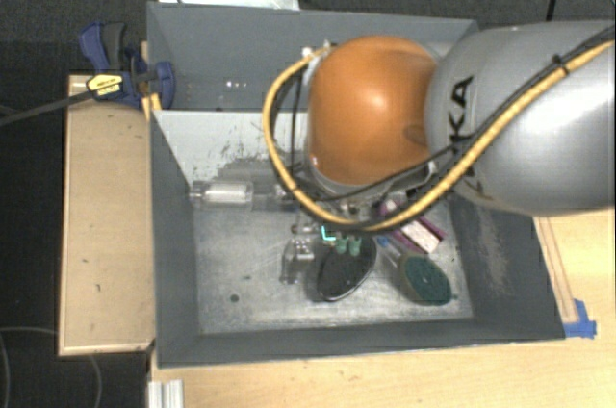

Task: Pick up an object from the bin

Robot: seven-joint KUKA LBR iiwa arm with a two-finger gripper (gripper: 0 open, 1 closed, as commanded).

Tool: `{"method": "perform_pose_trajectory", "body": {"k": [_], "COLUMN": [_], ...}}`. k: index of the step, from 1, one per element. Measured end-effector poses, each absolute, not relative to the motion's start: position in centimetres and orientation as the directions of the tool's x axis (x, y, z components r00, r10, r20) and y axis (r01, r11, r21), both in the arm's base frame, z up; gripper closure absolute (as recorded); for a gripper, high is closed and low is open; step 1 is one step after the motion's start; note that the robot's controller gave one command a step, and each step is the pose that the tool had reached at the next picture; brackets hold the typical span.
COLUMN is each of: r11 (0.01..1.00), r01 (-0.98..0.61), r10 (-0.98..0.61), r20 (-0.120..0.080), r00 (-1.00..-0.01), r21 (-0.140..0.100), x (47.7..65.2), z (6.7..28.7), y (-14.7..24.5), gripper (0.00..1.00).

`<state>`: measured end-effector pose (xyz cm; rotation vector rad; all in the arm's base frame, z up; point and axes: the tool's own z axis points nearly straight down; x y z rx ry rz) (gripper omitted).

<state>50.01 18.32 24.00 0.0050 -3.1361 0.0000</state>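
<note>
My gripper (306, 244) pokes out from under the arm's orange cover, low over the middle of the bin floor. Just right of it lies a flat black oval thing (340, 275) with small green parts at its top end. A small grey metal piece (291, 264) sits directly below the gripper, and I cannot tell whether it is loose or part of the gripper. Farther right lies a round dark green scrubber (426, 282) on a blue handle. Whether anything is held is hidden.
A clear plastic tube (222, 194) lies at the back left of the bin floor. A pink and white packet (421, 234) rests at the right, partly under the arm. The arm and its cover hide the back right of the bin.
</note>
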Motion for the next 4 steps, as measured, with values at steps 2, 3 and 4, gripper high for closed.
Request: {"method": "perform_pose_trajectory", "body": {"k": [2,3,4], "r11": [0.813,0.416,0.419], "r01": [-0.582,-0.910,-0.908], "r10": [-0.582,-0.910,-0.908], "r20": [0.004,-0.003,-0.001], "r00": [-0.813,-0.416,-0.419], "r21": [0.003,-0.003,0.001], "x": [50.5,52.7,52.6], "z": [7.6,9.2,9.1], "y": [9.2,4.3,4.5], "gripper": [0.00,0.00,1.00]}}
